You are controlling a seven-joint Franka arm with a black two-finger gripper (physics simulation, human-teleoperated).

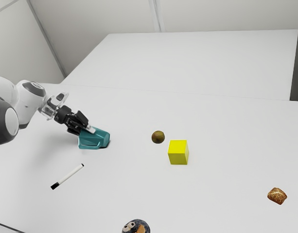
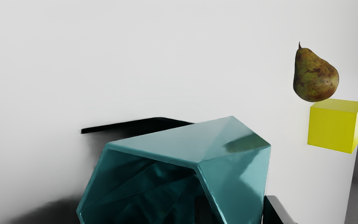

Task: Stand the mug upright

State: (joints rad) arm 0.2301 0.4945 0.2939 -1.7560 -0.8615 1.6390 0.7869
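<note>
Teal faceted mug [image 1: 98, 138]'s lying on its side right at the black claw [image 1: 85, 132], mouth facing it, long axis running away to the base. Can't tell if the claw's clenched or released, tbh.

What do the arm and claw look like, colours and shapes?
Arm: white, smooth, rounded links. One joint housing is dark grey with a white disc; another carries a grey oval. Before the claw, a pale, glassy-looking section with grey parts. Claw: black, angular, pale grey at its end.
</note>
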